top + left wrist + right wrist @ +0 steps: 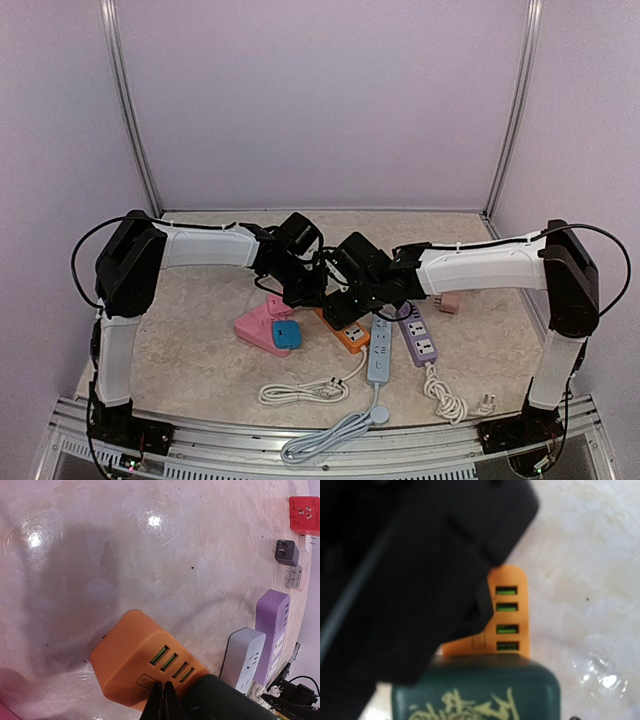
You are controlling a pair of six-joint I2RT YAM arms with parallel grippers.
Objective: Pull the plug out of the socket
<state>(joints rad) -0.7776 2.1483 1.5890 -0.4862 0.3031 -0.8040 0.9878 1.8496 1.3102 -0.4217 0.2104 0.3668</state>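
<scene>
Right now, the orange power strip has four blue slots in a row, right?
Not quite. The orange power strip does have four slots in a row, but they are green, not blue. The right wrist view shows them clearly.

I can't read anything: the yellow scrawl on the dark green rounded block (520,685) and the printed box on the orange plastic power strip (130,650) are both illegible.

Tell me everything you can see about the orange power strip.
The orange power strip looks like smooth plastic with rounded corners. Four green USB ports sit in a row on its top face near one end. It lies flat on the marbled table, near the middle, beside a grey strip. A dark green plug sits on it.
</scene>
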